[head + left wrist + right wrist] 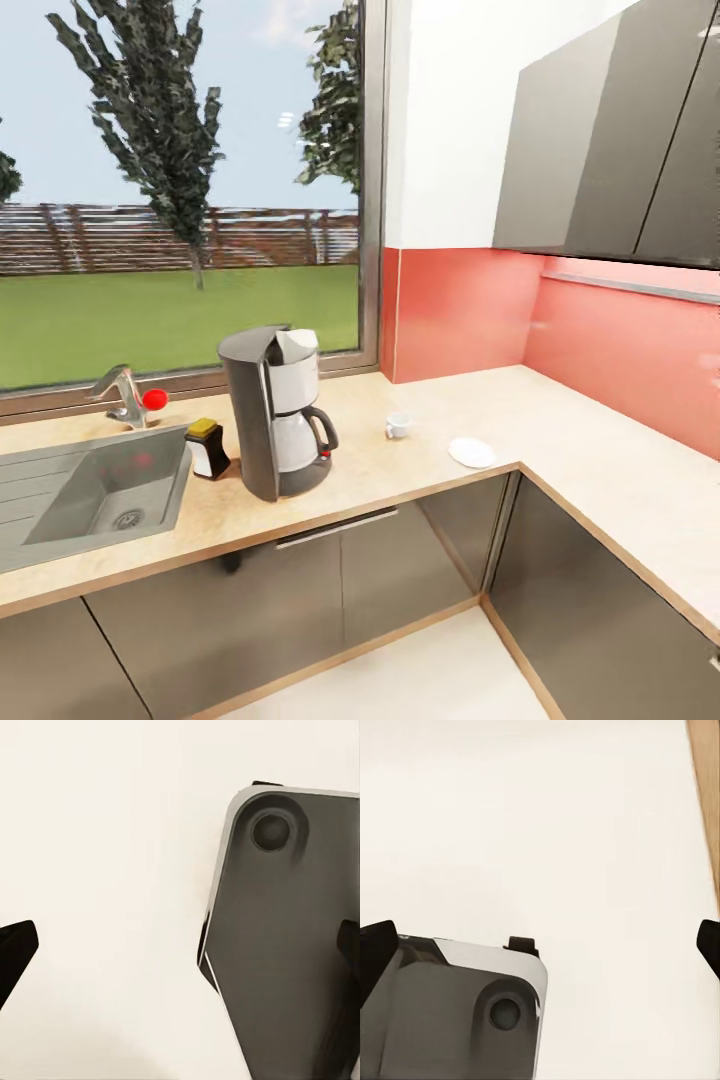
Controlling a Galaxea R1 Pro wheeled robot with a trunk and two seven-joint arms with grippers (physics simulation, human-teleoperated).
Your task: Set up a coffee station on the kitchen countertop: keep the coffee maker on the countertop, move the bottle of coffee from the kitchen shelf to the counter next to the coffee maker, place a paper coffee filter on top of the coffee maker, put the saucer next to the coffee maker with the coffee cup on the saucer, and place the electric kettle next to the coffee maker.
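One coffee maker (277, 412) on counter (560, 440), filter in top; cup (398, 425) and saucer (472, 452) apart beside it. Left gripper (180, 945) and right gripper (540, 945): wide open, empty.

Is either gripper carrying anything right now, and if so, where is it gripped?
Nothing is held. Both wrist views show the fingertips spread wide over the bare pale floor, with nothing between them.

You face an L-shaped wooden counter (560, 420) with a steel sink (100, 495), a large window (180, 180), coral backsplash (460, 310), grey cabinets (610, 140).
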